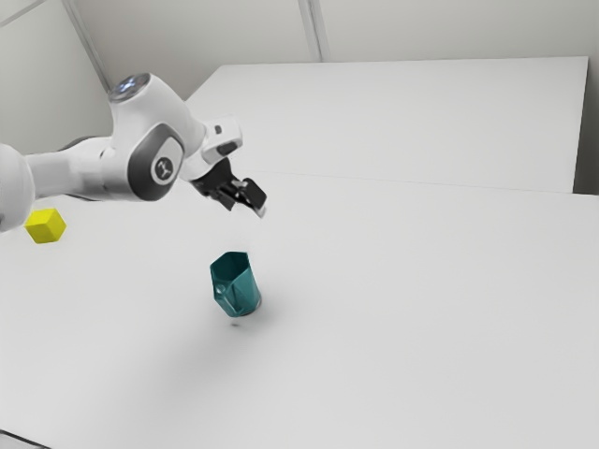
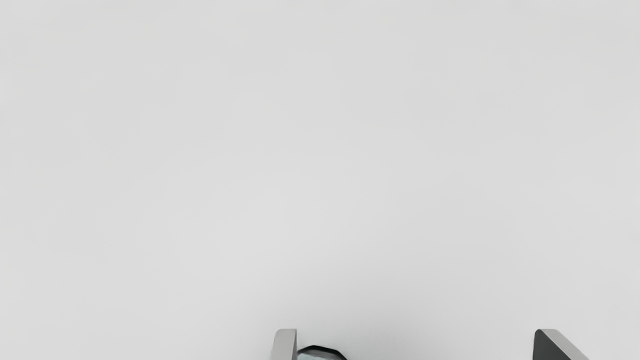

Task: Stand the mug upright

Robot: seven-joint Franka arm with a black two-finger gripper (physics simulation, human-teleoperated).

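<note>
Saw a yellow cube [image 1: 45,225] on the white table [image 1: 421,327], toward the exterior view's left, then the teal mug [image 1: 241,290], well in from the table's far edge, with its mouth in sight; could not tell whether upright or tipped. Found the black gripper [image 1: 251,201] raised above the table, apart from the mug, fingers [image 2: 284,345] spread wide.

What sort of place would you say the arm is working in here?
Probably a plain, simulated robotics test room: a broad white tabletop, a teal mug and a simple yellow cube, with bare pale walls behind.
</note>
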